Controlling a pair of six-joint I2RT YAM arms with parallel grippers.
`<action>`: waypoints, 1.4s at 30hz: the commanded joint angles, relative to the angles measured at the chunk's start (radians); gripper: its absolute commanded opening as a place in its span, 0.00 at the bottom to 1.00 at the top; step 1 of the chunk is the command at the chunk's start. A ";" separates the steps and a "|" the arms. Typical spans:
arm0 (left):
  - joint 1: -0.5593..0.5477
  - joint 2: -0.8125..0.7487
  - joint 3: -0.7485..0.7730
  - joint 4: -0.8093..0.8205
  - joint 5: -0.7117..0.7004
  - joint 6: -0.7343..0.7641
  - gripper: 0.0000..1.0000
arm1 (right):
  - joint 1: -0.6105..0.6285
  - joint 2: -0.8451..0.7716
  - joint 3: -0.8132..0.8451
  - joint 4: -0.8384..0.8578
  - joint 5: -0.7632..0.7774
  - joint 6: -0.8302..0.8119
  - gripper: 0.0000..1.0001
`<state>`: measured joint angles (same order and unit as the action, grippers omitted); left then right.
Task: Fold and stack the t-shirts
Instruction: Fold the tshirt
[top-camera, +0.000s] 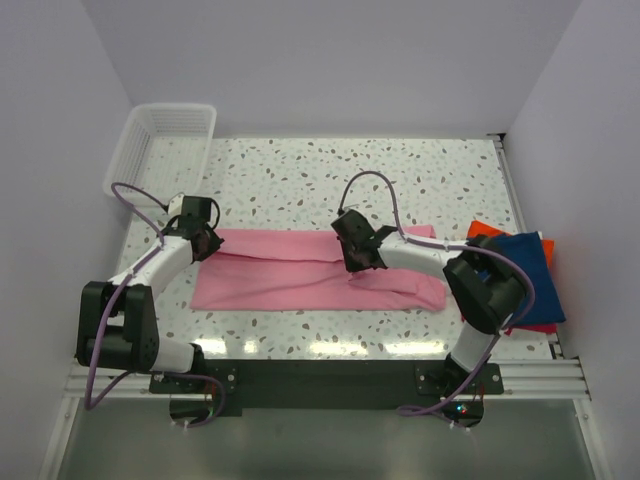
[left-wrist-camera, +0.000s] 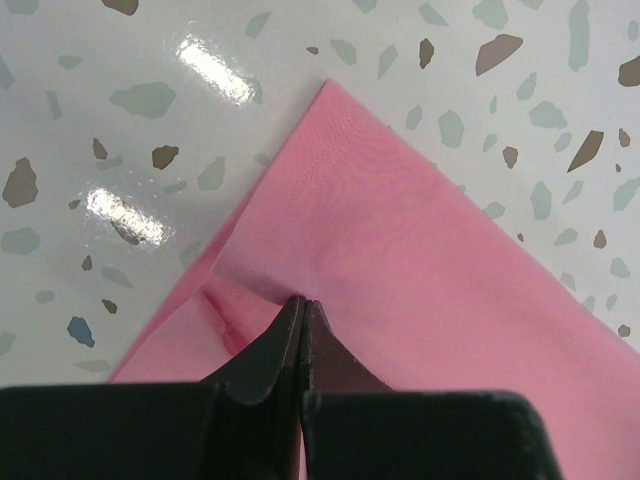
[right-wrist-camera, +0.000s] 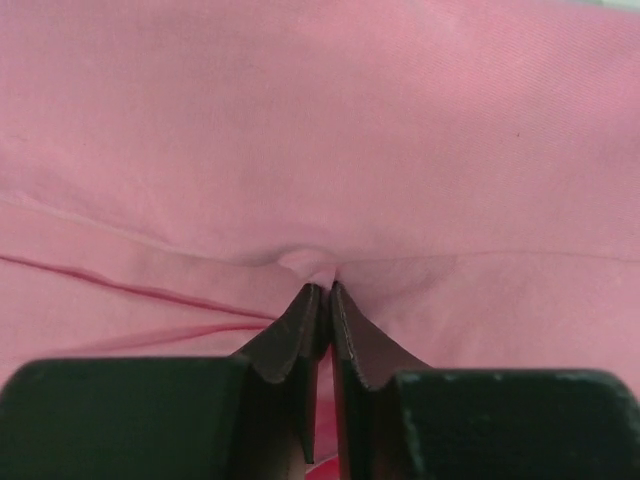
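Top external view: a pink t-shirt (top-camera: 320, 272) lies across the middle of the speckled table (top-camera: 420, 180) as a long band folded lengthwise, its upper layer lapped over the lower one. The left hand (top-camera: 203, 243) sits at the band's left end and the right hand (top-camera: 358, 262) near its middle, both down on the cloth. At the right edge of the table a navy t-shirt (top-camera: 530, 280), folded to a rectangle, rests on an orange-red t-shirt (top-camera: 485, 230) whose edges peek out around it. A white mesh basket (top-camera: 160, 140) stands at the far left corner. Left wrist view: the fingers are pressed together, pinching the pink fabric just behind the folded corner, which lies flat on the table. Right wrist view: the fingers are closed to a thin slit, nipping a small pucker of pink cloth along a fold line.
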<state>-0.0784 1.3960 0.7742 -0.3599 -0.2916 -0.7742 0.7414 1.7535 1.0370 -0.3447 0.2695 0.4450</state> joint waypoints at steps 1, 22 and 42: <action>0.014 -0.017 0.025 0.027 -0.015 0.012 0.00 | 0.006 -0.061 0.011 -0.010 0.046 0.012 0.09; 0.015 -0.043 -0.027 0.025 -0.015 -0.007 0.00 | 0.007 -0.161 -0.075 -0.020 0.001 0.024 0.03; -0.009 -0.144 0.047 0.007 0.114 0.105 0.40 | -0.071 -0.385 -0.027 -0.209 0.022 0.121 0.62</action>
<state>-0.0673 1.2953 0.7902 -0.3702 -0.2260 -0.7174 0.6838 1.4746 0.9932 -0.4721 0.2337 0.5041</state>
